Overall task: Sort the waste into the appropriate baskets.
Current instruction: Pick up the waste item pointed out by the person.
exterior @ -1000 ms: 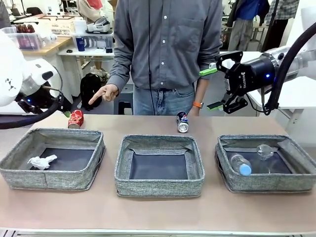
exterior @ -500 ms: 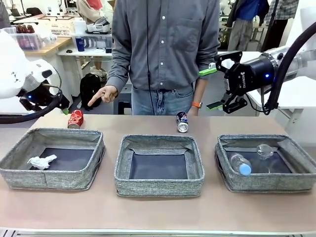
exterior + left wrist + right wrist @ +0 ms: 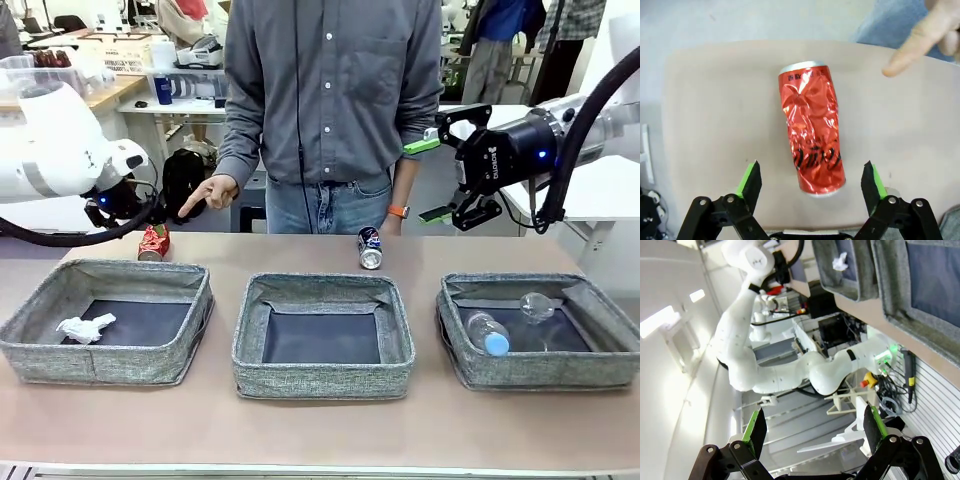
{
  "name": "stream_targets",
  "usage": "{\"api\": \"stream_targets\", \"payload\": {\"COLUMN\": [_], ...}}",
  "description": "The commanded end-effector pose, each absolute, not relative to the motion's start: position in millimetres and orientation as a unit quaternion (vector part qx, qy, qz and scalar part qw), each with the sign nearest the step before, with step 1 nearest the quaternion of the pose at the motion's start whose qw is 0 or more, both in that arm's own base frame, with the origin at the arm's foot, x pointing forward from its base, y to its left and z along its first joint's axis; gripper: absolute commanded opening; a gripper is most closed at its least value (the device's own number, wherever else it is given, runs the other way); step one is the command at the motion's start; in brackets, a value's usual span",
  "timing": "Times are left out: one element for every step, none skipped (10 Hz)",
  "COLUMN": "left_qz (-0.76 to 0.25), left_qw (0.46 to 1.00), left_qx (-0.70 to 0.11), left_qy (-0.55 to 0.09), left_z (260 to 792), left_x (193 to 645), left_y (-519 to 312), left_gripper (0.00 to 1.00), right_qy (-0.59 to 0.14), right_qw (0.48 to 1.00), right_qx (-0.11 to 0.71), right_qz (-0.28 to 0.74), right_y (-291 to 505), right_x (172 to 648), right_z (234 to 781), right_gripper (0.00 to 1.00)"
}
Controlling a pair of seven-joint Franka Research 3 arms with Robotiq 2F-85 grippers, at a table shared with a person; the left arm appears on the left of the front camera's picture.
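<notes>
A crushed red soda can [image 3: 153, 241] lies on the table behind the left basket [image 3: 105, 362]. In the left wrist view the can [image 3: 812, 135] lies lengthwise, its near end between the green pads of my open left gripper [image 3: 812, 179]. A person's finger [image 3: 910, 55] points at it. A dark blue can [image 3: 370, 247] lies behind the middle basket [image 3: 322, 380]. The paper wad [image 3: 85, 328] is in the left basket. A blue-capped bottle [image 3: 487, 333] and a clear cup [image 3: 537, 305] lie in the right basket [image 3: 545, 372]. My right gripper [image 3: 440, 180] hangs open, high above the table's right side.
The person stands at the far edge, one hand [image 3: 210, 192] pointing down toward the red can. My left arm [image 3: 60, 160] reaches in over the table's far left corner. The right wrist view looks sideways past my right gripper [image 3: 813, 432] at the left arm and the baskets.
My left arm has swung right and forward, bringing its gripper over the red can. The right arm, the cans and the person's hand have stayed put.
</notes>
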State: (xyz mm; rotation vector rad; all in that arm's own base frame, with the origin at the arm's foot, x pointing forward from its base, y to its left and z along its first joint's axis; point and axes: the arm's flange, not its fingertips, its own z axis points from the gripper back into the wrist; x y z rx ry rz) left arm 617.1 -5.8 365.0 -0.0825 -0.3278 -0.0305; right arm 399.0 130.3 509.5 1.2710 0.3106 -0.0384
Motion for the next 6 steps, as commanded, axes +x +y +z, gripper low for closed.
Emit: {"api": "stream_targets", "payload": {"left_qz": [-0.024,-0.027,-0.032,-0.034,-0.038,-0.037], "left_qw": [0.987,0.987,0.987,0.989,0.99,0.99], "left_qx": [-0.05,-0.048,-0.035,-0.026,-0.026,-0.025], "left_qy": [-0.151,-0.149,-0.153,-0.143,-0.134,-0.131], "left_z": [352.5,342.0,330.9,319.7,312.3,308.5], "left_x": [630.8,636.7,642.4,647.2,649.5,649.9], "left_y": [-6.5,-8.0,-9.7,-12.6,-13.7,-13.9], "left_gripper": [1.0,1.0,1.0,1.0,1.0,1.0], "right_qy": [0.141,0.141,0.141,0.141,0.141,0.141], "right_qw": [0.787,0.787,0.787,0.787,0.787,0.787], "right_qx": [0.601,0.601,0.601,0.601,0.601,0.601], "right_qz": [-0.01,-0.01,-0.01,-0.01,-0.01,-0.01], "right_y": [130.5,130.5,130.5,130.5,130.5,130.5], "right_x": [399.7,399.7,399.7,399.7,399.7,399.7], "right_z": [510.9,510.9,510.9,510.9,510.9,510.9], "right_gripper": [1.0,1.0,1.0,1.0,1.0,1.0]}}
